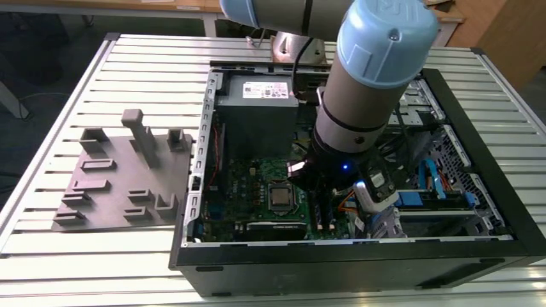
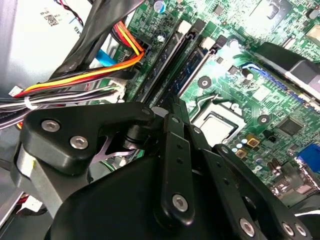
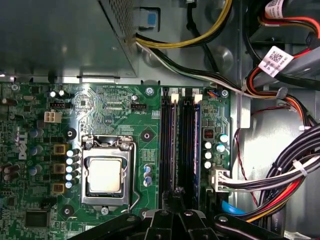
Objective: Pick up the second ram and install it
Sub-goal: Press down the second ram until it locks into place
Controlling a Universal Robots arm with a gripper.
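The open computer case [image 1: 196, 192] lies on its side with the green motherboard [image 3: 115, 107] facing up. Two long dark sticks stand in the slots beside the silver processor [image 3: 105, 175]. The second ram [image 3: 194, 135] [image 2: 192, 65] [image 1: 331, 214] is the one nearer the processor, upright in its slot. My gripper [image 2: 172, 105] [image 3: 175, 195] hangs low over the middle of the two sticks. Its black fingers [image 2: 175, 130] are drawn together to a narrow tip that meets the second ram's middle; they do not pinch it. The other stick [image 3: 167, 135] sits alongside.
A grey fixture plate [image 1: 119, 179] with upright posts lies on the slatted table at the exterior view's left. Bundled cables [image 3: 280, 175] and the power supply [image 1: 256, 109] crowd the slots. Orange and yellow wires [image 2: 85, 75] run close by the gripper.
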